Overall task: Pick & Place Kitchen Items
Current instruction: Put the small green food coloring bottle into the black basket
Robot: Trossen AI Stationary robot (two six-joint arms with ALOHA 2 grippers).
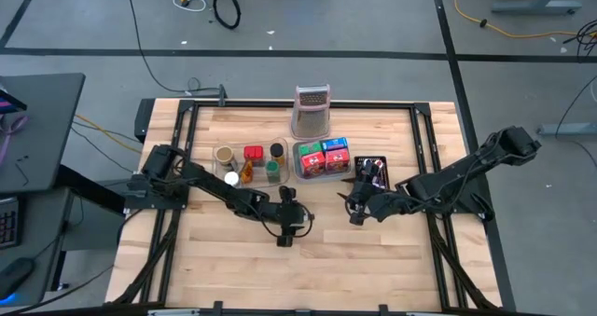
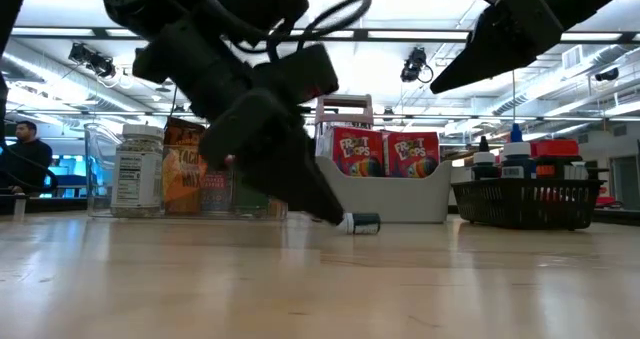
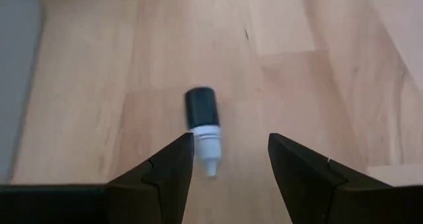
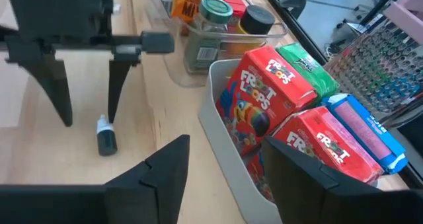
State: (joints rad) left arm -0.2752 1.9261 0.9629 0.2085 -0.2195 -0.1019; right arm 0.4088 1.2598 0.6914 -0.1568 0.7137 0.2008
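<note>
A small dropper bottle with a dark body and white tip lies on its side on the wooden table, also seen in the low view and the right wrist view. My left gripper is open and points down at the table's middle; the bottle's white tip lies just beside one finger, its body beyond the fingertips. My right gripper is open and hovers above the table, in front of the grey tray of red, green and blue packets.
A clear tray of jars and bottles stands at the far left of the middle. The grey tray, a black basket of small bottles and a tall metal grater stand behind. Bare wood lies toward the near edge.
</note>
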